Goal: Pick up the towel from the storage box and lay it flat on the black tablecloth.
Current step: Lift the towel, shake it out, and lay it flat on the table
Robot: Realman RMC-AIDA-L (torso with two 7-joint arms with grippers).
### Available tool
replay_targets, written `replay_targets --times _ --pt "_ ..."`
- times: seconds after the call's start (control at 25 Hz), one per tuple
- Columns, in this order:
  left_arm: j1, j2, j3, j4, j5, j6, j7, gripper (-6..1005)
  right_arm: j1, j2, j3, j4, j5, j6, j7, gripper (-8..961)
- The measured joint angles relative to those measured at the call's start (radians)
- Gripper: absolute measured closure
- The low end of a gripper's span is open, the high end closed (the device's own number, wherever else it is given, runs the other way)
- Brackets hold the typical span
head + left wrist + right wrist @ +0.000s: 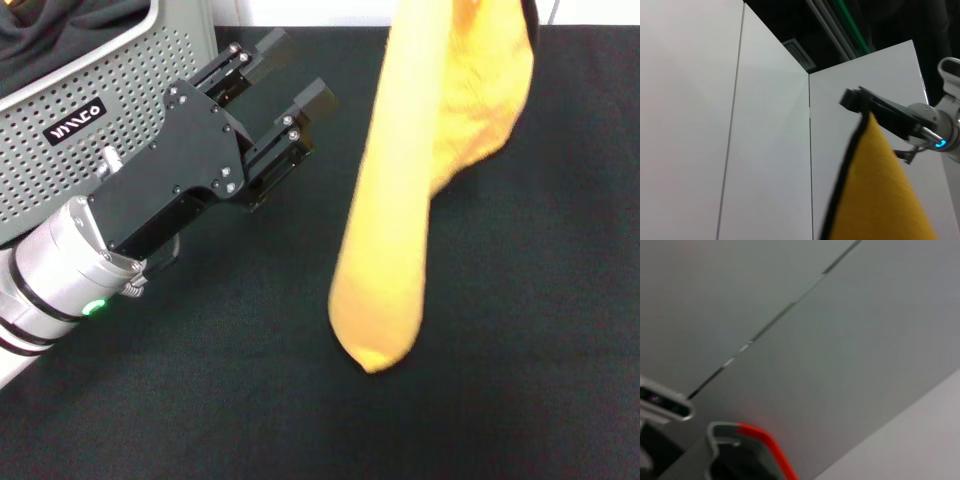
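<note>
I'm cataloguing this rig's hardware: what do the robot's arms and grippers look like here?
The left gripper is a boxy matte-black block studded with silver screws, ending in two squared black fingers. Behind it sits a silver cylindrical wrist with a glowing green light. The right gripper, seen from the left wrist view, is likewise black and angular, on a silver-white wrist with a blue-green light.

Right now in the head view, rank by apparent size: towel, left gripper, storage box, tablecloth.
1. black tablecloth, fills most of the view.
2. towel, hanging, and left gripper with its body: similar area, and both sit nearer the camera, so unranked.
3. storage box, cut off at the corner, only part shows.
</note>
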Motion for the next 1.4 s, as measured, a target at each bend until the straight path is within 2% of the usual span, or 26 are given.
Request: replay_targets --times 0.2,0.44,0.56,0.68,0.96,1.08,1.24,1.4 --pt "0.001 0.001 0.000 0.005 -0.015 -0.001 0.000 451 0.001 -0.005 0.015 -0.026 0.004 -0.058 -0.012 915" --pt "0.001 0.001 0.001 0.024 -0.016 -0.001 -0.006 451 -0.009 0.004 0.076 -0.029 0.068 -0.131 -0.023 914" --pt "-0.001 0.004 0.016 0.041 -0.006 -0.001 -0.015 452 -0.043 0.006 0.088 -0.031 0.137 -0.167 -0.052 914" --pt "0.012 0.007 0.044 0.111 0.030 0.003 -0.071 453 -0.071 0.006 0.092 -0.033 0.188 -0.204 -0.072 914" --pt "0.083 0.039 0.055 0.337 0.119 0.083 -0.254 452 -0.108 0.001 0.149 -0.041 0.236 -0.295 -0.092 913" --pt "0.094 0.051 0.053 0.392 0.118 0.090 -0.312 451 -0.111 0.014 0.196 -0.019 0.254 -0.349 -0.116 912" --pt "0.065 0.068 0.058 0.411 0.128 0.091 -0.369 451 -0.114 0.019 0.212 0.034 0.268 -0.394 -0.169 912" --pt "0.006 0.078 0.061 0.412 0.173 0.090 -0.426 453 -0.103 0.010 0.212 0.108 0.281 -0.417 -0.220 911"
